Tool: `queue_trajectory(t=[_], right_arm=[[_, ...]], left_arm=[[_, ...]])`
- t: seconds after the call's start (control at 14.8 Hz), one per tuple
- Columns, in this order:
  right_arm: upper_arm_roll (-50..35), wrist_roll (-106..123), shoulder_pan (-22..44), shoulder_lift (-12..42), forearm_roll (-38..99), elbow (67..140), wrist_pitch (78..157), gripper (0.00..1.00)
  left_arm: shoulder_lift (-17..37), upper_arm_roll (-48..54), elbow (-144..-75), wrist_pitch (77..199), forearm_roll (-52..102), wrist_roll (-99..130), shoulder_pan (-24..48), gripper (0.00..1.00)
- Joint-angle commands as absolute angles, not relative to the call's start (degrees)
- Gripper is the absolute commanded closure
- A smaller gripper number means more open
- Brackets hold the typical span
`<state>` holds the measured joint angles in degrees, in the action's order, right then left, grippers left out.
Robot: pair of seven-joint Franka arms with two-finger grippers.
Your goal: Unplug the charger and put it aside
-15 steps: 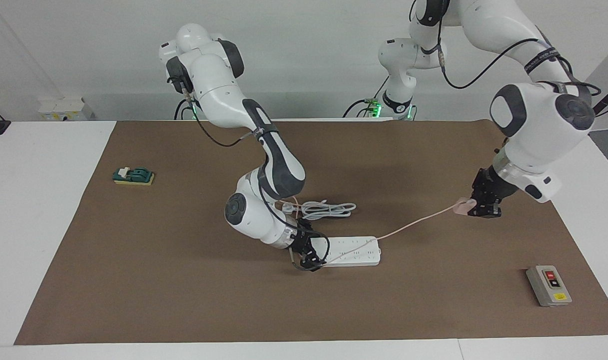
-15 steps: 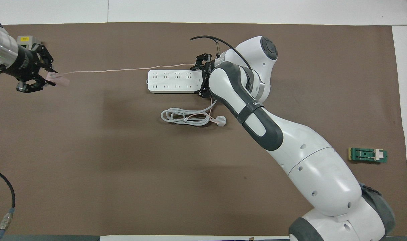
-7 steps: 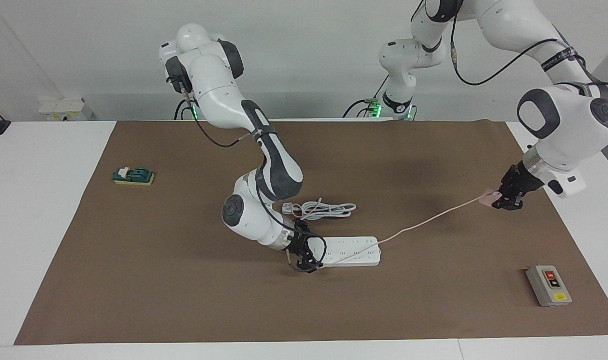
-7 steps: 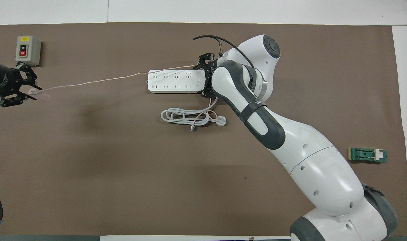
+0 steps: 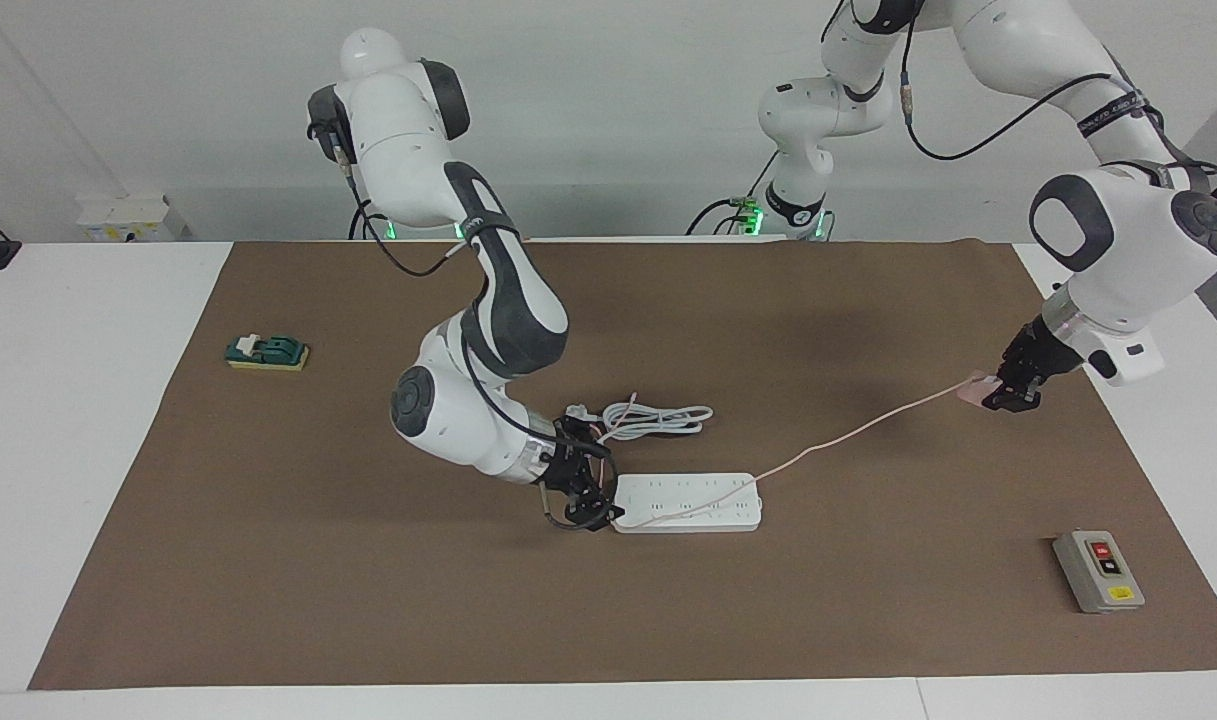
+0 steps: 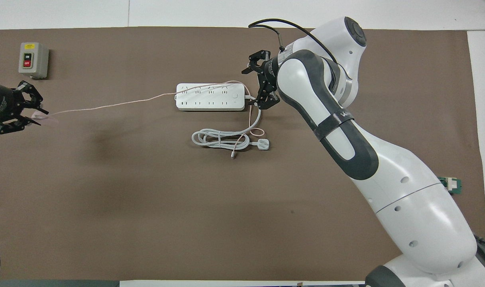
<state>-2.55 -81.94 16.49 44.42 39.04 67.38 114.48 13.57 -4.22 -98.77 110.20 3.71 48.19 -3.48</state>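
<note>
The pale pink charger (image 5: 976, 385) (image 6: 43, 116) hangs above the mat at the left arm's end of the table, unplugged, with my left gripper (image 5: 1003, 393) (image 6: 35, 113) shut on it. Its thin pink cable (image 5: 848, 432) (image 6: 107, 104) sags back across the white power strip (image 5: 688, 503) (image 6: 210, 97) and ends by the coiled white cord (image 5: 658, 418) (image 6: 220, 139). My right gripper (image 5: 583, 503) (image 6: 252, 87) stands open just off the strip's end toward the right arm's side, with nothing between its fingers.
A grey switch box (image 5: 1098, 570) (image 6: 33, 59) sits farther from the robots at the left arm's end. A green block (image 5: 266, 352) (image 6: 451, 184) lies at the right arm's end. The white three-pin plug (image 6: 263, 144) rests beside the coil. A brown mat (image 5: 368, 600) covers the table.
The left gripper carried the charger outward toward its end of the table, then nearly stopped. The right gripper drew back off the strip's end, and the pink cable slackened over the strip.
</note>
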Motion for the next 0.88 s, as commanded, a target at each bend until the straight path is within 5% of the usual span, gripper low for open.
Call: queue_trajectory(t=[0.0, 0.47, 0.81], right_arm=[[-0.89, -83.50, 16.26, 39.65, 37.79, 69.52, 109.01, 0.00], [2.29, -80.61, 14.24, 28.49, 28.76, 69.52, 93.62, 0.00], [2.29, -63.59, 10.64, 22.51, 20.85, 69.52, 85.88, 0.00]], left_arm=[[11.86, -3.96, -99.94, 111.01, 2.90, 47.29, -3.96, 0.00], [11.60, -3.78, -83.78, 91.87, -1.32, 32.11, -3.60, 0.00], [10.47, -3.78, -81.48, 85.35, -1.14, 28.39, -3.60, 0.00]])
